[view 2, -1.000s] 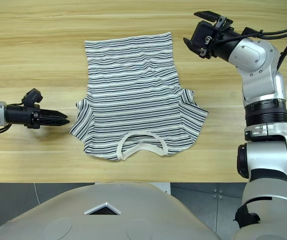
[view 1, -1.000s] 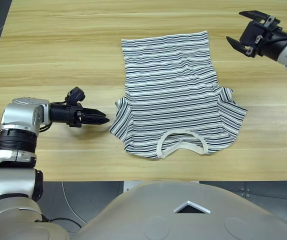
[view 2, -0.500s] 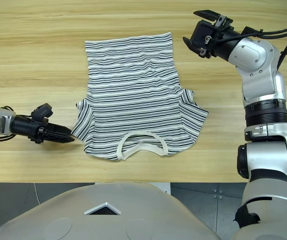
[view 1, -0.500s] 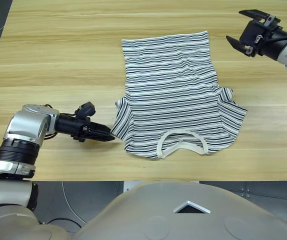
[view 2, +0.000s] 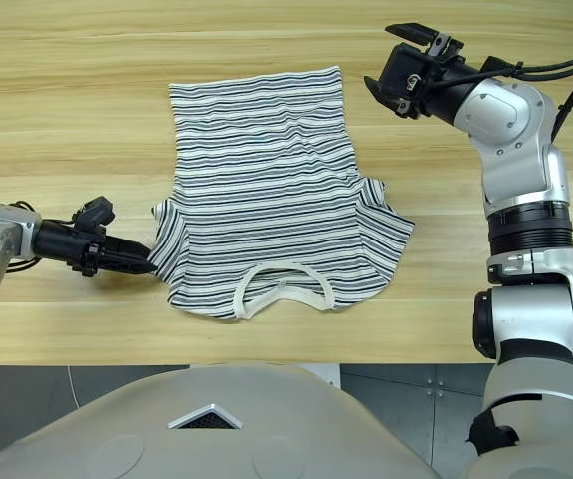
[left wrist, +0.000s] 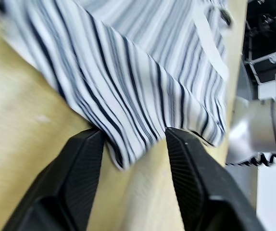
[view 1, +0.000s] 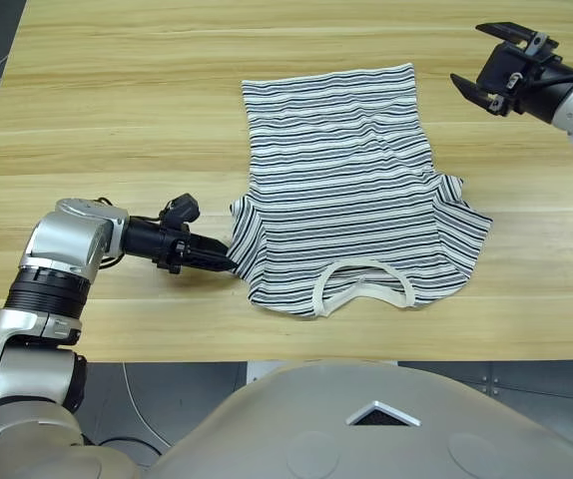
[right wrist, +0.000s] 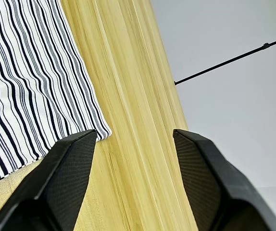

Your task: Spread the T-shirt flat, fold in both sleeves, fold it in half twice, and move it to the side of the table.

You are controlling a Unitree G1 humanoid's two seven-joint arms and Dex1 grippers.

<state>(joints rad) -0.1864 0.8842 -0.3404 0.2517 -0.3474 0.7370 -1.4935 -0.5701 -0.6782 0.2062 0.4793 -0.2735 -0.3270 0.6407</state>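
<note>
Straddling the left sleeve's (view 1: 243,236) edge with parted fingers (left wrist: 86,161), the left gripper (view 1: 224,263) is lying low over the table (view 1: 117,110).
The sleeve's tip is sitting between the two fingers, not pinched. The striped T-shirt (view 1: 341,180) is lying spread near the table's middle, collar (view 1: 363,289) toward the robot, both sleeves rumpled. The right gripper (view 1: 474,56) is hovering with its fingers wide apart just beyond the shirt's far right hem corner, apart from the cloth.
</note>
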